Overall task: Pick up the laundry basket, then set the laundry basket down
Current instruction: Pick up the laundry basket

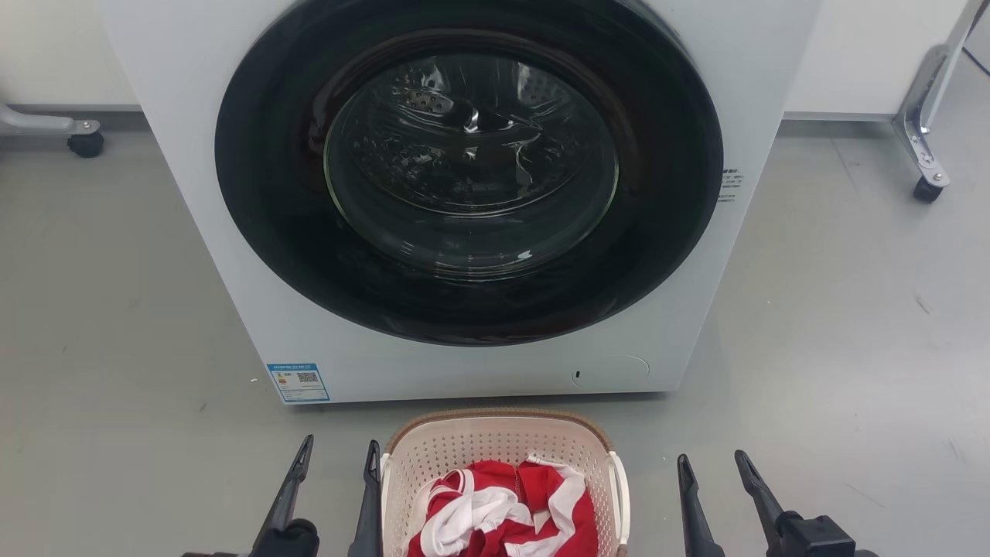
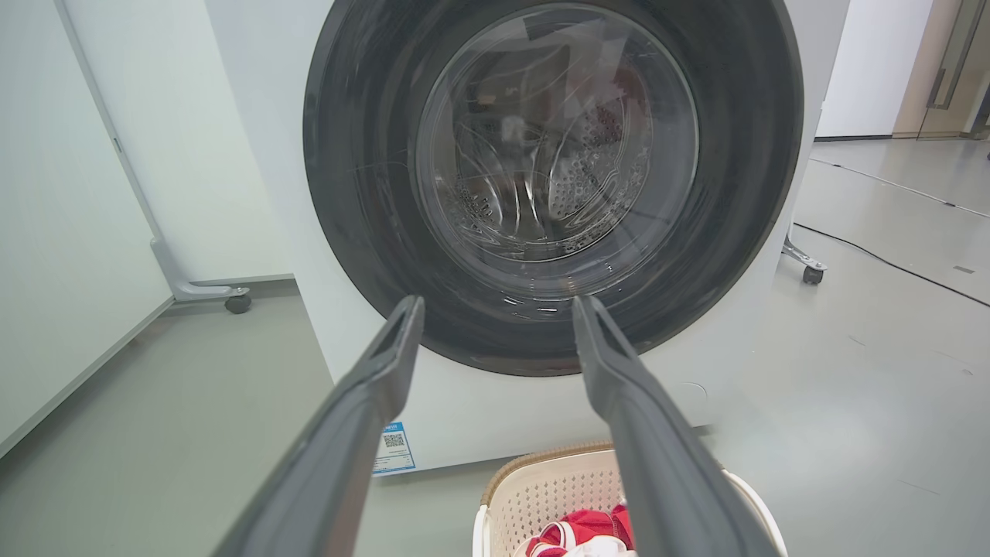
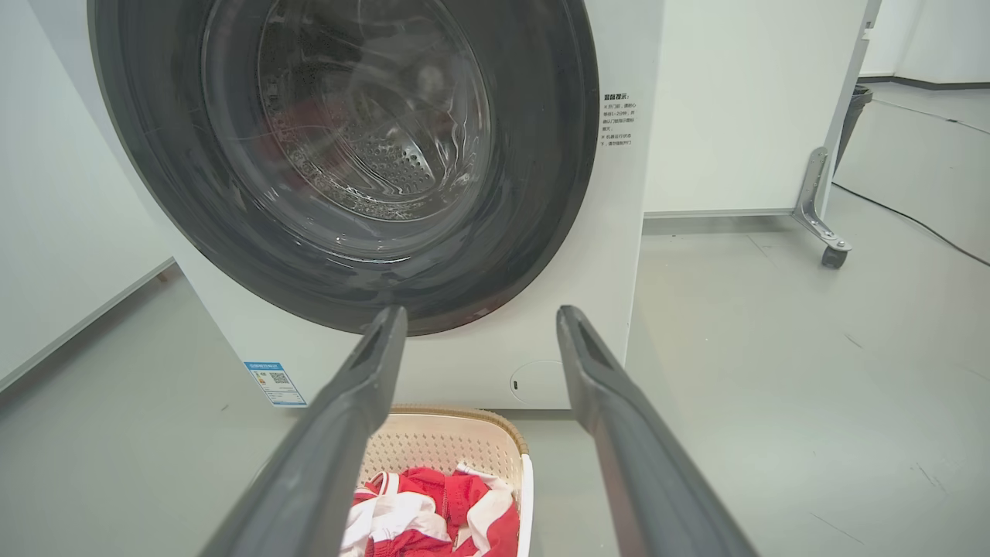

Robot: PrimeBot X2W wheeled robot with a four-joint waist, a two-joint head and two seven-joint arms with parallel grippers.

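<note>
The laundry basket (image 1: 495, 449) sits on the grey floor (image 1: 116, 309) right in front of the washing machine (image 1: 309, 363), whose round glass door (image 1: 472, 155) is shut. A red and white garment (image 1: 503, 510) lies bunched up inside it.

The robot has a hand on each side of the basket, and both are low. The left hand (image 1: 340, 445) has its two dark fingers spread apart with nothing between them. Its inner finger is just beside the basket's white left handle, though I cannot tell whether they touch. The right hand (image 1: 712, 458) is spread and empty as well, and it stands a little apart from the white handle on its side.

To my eye the pick-up has not begun. The basket rests flat on the floor and neither hand has hold of it, so this looks like the lining-up before the grasp.

I judge the next move needs the right hand brought in toward its handle to match the left. Each hand then has to get a finger on either side of a handle or the brown rim and close. The lift should be even on both sides so the basket stays level.
</note>
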